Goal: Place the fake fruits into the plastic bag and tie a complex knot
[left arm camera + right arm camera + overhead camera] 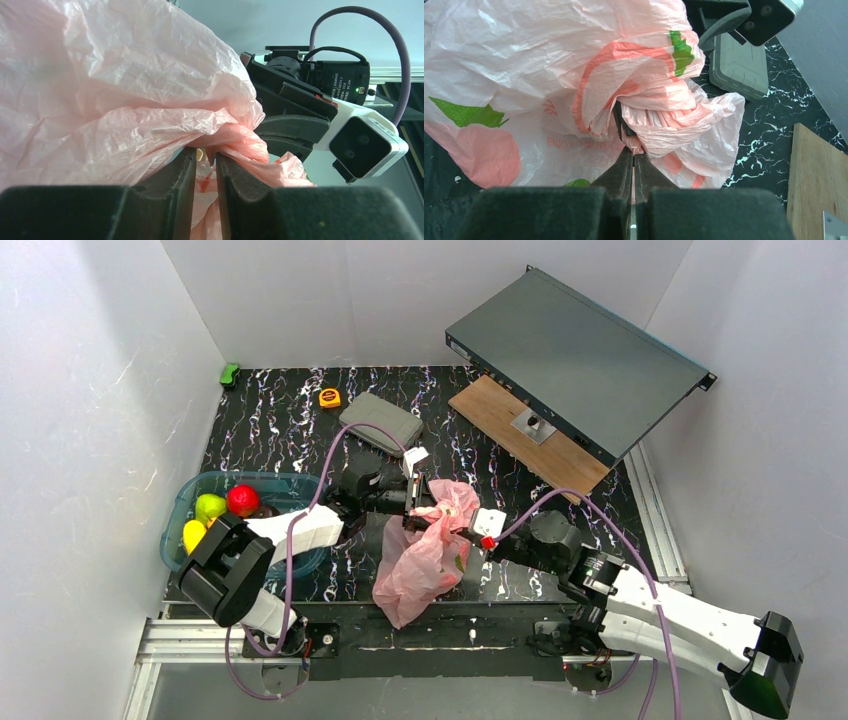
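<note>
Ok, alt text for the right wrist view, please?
The right gripper has its fingers shut on a bunched fold of the pink plastic bag, whose crinkled, fruit-printed body fills the upper left. Beyond it lie a grey pad, the black marbled table and a wooden board at the right edge.

Faint pink print on plastic bag (574,142): partly readable.

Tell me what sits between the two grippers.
The bunched top of the plastic bag lies between left gripper and right gripper, shown in the top view.
</note>
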Controlling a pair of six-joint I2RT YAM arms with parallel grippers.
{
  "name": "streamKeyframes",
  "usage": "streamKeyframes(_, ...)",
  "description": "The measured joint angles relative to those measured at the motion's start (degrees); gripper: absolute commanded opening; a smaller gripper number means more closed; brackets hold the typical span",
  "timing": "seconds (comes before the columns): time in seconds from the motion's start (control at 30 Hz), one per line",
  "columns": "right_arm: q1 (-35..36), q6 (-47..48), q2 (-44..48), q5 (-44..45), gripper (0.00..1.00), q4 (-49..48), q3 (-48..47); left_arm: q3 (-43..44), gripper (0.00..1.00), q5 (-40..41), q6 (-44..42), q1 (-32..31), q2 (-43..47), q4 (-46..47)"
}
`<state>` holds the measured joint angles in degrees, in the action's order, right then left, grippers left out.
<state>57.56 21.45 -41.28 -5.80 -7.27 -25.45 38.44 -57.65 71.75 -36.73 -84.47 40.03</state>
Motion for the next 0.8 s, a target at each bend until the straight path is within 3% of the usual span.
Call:
streamKeyframes(0.13, 0.0, 0.2, 0.2, -0.6, 0.01, 0.1, 0.0, 0.0, 0.00, 0.0, -0.9, 0.0, 0.5, -0.9)
streamKeyframes(0.23, 0.0, 0.3, 0.1, -1.0, 0.32, 0.3, 0.0, 0.0, 0.00, 0.0, -1.4, 0.0, 0.7, -1.0)
streamKeyframes(0.3, 0.0, 0.3, -0.1, -1.5, 0.37, 0.2, 0.0, 0.0, 0.00, 0.0, -1.5, 0.0, 0.7, -1.2)
streamKeyframes(0.43, 0.0, 0.5, -1.3, -2.4, 0.38, -0.2, 0.0, 0.0, 0.00, 0.1, -1.4, 0.1, 0.7, -1.0)
streamKeyframes(0.6, 0.0, 0.6, -3.9, -2.4, 0.24, -0.7, -0.3, -0.1, 0.00, 0.0, -1.2, 0.1, 0.7, -1.1)
streamKeyframes(0.8, 0.0, 0.5, -4.1, -1.8, 0.38, -0.7, -0.3, -0.5, 0.00, 0.2, -1.3, 0.1, 0.7, -1.1)
